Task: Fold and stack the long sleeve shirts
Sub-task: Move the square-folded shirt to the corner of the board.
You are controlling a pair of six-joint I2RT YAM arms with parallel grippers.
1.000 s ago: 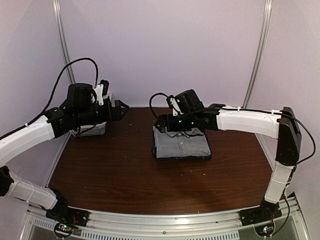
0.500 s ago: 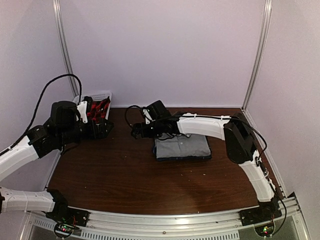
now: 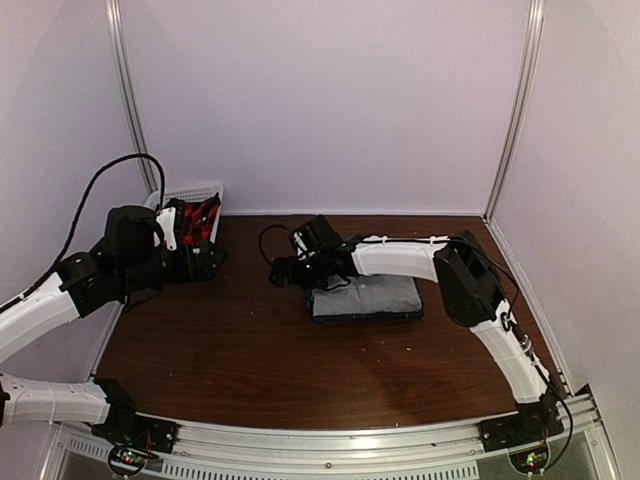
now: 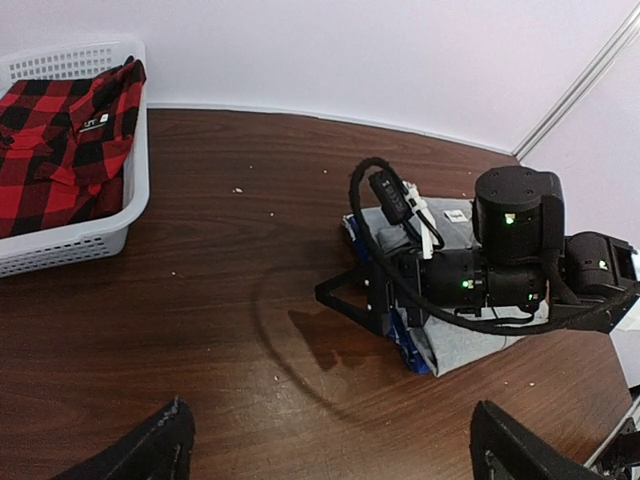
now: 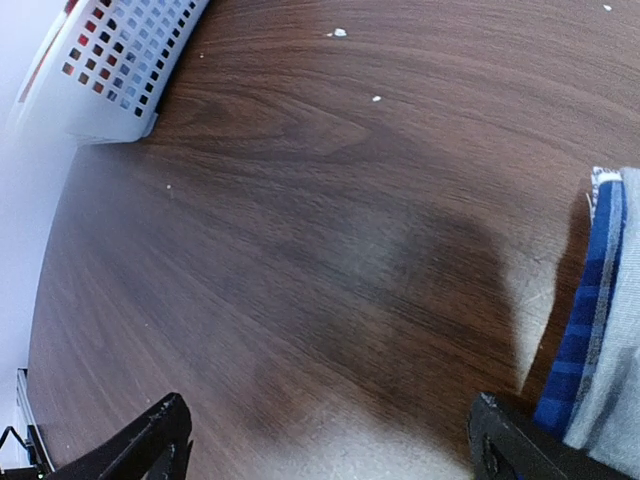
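Basket (image 4: 138, 160): a white plastic mesh one at the far left corner of the table (image 4: 220, 300), standing square on the wood.
In the basket: a red-and-black plaid shirt (image 4: 60, 130), loosely bundled and rising to the rim. I see nothing else inside.
Left gripper (image 4: 332, 448): fingers spread wide and empty, hanging above the table near the basket.
Risk on the left: if it goes in for the red shirt, a fingertip could hook the mesh wall and drag or tip the light basket.
Right gripper (image 5: 330, 440): released, nothing between its fingers, low over bare wood just beside the left edge of the stack.
Risk in the middle: spread fingers this close to the cloth could catch the stack's edge and pull a fold open. The two arms also reach towards each other and could bump.
Grey shirt (image 3: 375, 293): folded, lying on top, right of centre.
Blue plaid shirt (image 5: 585, 330): folded beneath the grey one, only its edge peeking out.
Task so far, as I judge it: these two are folded and stacked.
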